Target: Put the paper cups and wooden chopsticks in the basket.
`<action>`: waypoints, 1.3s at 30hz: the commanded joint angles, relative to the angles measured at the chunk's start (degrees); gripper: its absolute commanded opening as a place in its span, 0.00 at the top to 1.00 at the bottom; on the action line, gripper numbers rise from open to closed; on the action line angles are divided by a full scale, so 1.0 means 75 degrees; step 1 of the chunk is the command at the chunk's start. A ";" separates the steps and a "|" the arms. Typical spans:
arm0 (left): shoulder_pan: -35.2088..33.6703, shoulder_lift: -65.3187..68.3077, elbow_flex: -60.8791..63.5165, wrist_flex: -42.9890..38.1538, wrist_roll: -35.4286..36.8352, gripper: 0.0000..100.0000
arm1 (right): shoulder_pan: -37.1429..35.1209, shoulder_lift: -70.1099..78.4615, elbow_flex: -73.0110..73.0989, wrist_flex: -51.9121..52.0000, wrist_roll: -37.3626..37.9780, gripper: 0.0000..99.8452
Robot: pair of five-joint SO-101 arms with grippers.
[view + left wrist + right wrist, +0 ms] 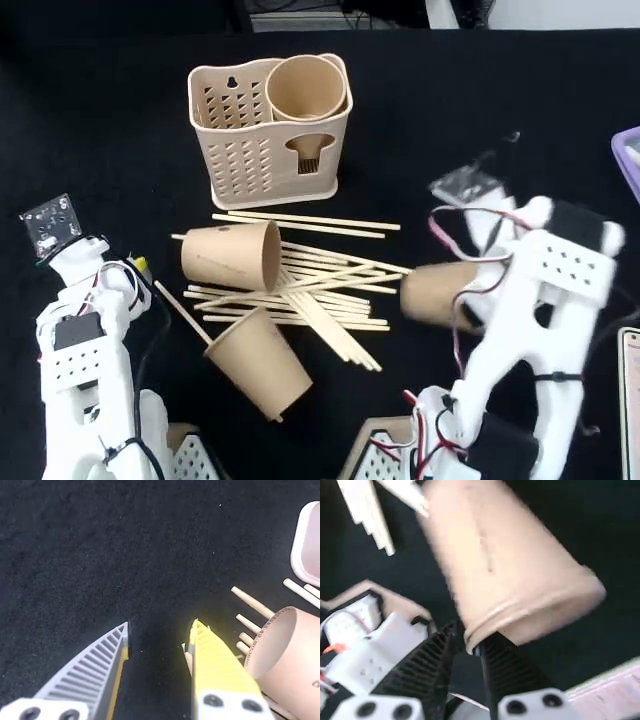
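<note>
Black cloth covers the bench (100, 130). At far centre stands the beige perforated basket (250, 165), with two compartments; the right one holds an upright paper cup (305, 88), and I cannot tell what the left one holds.

Wooden chopsticks (320, 295) lie in a loose pile at mid-bench, just near of the basket, mostly pointing left to right.

A second cup, the far lying cup (228, 256), rests on its side at the left of the pile, mouth to the right, touching the sticks. A third, the near lying cup (258, 362), lies tilted on its side at the pile's near edge.

At near left is the left arm (85, 350). Its jaws are spread, one grey finger (95, 670) and one yellow finger (215, 665), above bare cloth just left of the stick ends (252, 602), and they grip nothing.

At near right is the right arm (540, 300). Its black jaws pinch the rim of the held cup (505, 565), which lies sideways just right of the pile (435, 293), well apart from the basket
</note>
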 commanded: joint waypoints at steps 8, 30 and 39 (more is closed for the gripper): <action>-0.0064 -0.0047 -0.0076 -0.0152 0.0059 0.80 | 0.0516 0.0018 -0.1752 0.0082 0.0059 0.99; -0.0076 -0.0047 0.0018 -0.0199 0.0059 0.80 | 0.0012 0.0193 0.0733 -0.2075 -0.0188 0.92; -0.0076 -0.0047 0.0029 -0.0199 0.0059 0.80 | 0.0152 -0.0451 -0.0873 -0.1489 -0.0270 0.99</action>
